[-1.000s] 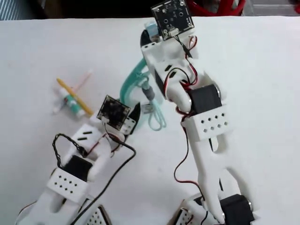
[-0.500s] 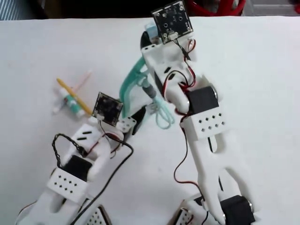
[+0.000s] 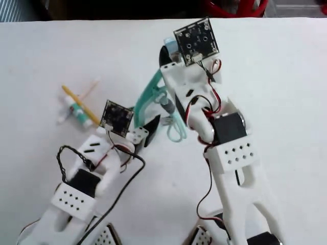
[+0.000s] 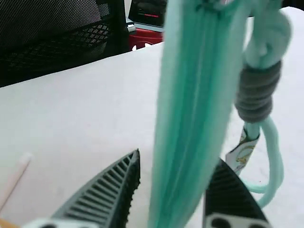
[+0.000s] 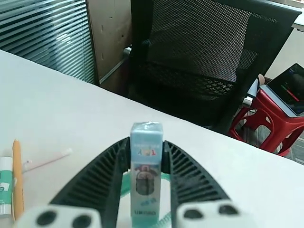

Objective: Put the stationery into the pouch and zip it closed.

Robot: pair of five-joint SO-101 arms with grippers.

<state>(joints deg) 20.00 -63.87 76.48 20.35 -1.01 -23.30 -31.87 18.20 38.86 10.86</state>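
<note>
Your right gripper (image 5: 147, 142) is pinching a small blue eraser (image 5: 146, 180) upright between its jaws, by the far end of the pouch (image 3: 148, 94), presumably ready to go in. Your left gripper (image 4: 178, 159) is spread, its jaws either side of the pouch's teal zip edge, probably to steady it. The pencil (image 3: 77, 103) and glue stick (image 3: 76, 112) lie on the surface (image 3: 286, 76), apart from the pouch on the left arm's side. The eraser's wrapper bears a printed label with a small picture.

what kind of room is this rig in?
Probably an office: a black mesh chair and window blinds stand behind the white table, with a red stool beside the chair.
</note>
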